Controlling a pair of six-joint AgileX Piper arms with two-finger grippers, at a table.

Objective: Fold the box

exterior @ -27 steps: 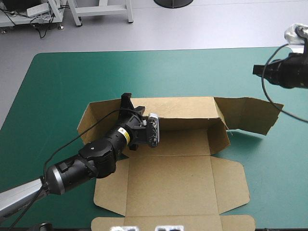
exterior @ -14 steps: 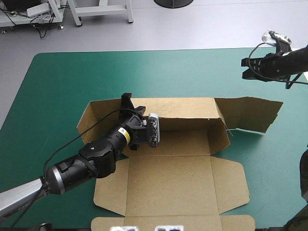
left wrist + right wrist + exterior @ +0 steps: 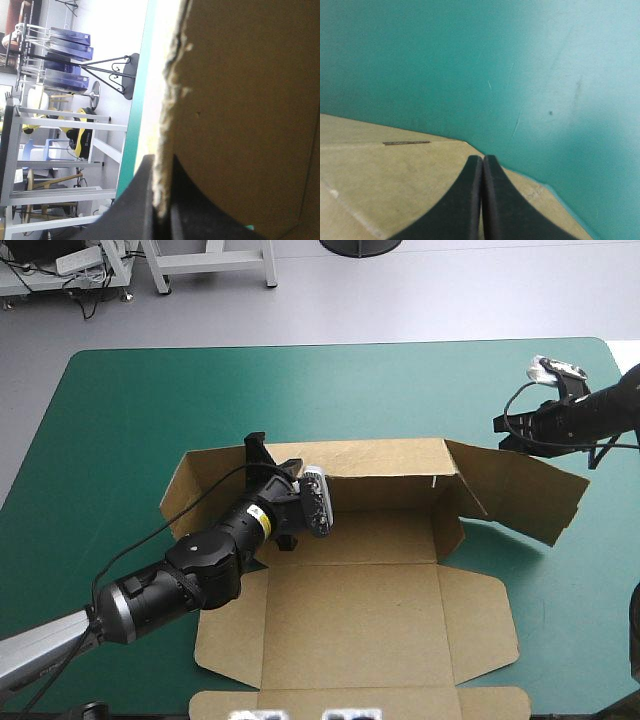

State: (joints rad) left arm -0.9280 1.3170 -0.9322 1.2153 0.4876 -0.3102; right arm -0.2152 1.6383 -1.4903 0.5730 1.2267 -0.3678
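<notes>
Raising the far wall of the box [image 3: 350,615].
The left gripper [image 3: 161,167] pinches its rim; the right gripper [image 3: 482,160], fingers together, should press the end flap [image 3: 525,495] inward squarely.

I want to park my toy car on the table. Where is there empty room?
The widest bare cover is the strip between the box and the far edge. More lies between the box and the left edge. Crowded: the middle, filled by the box, and the far right, where the right gripper hangs by a flap.
</notes>
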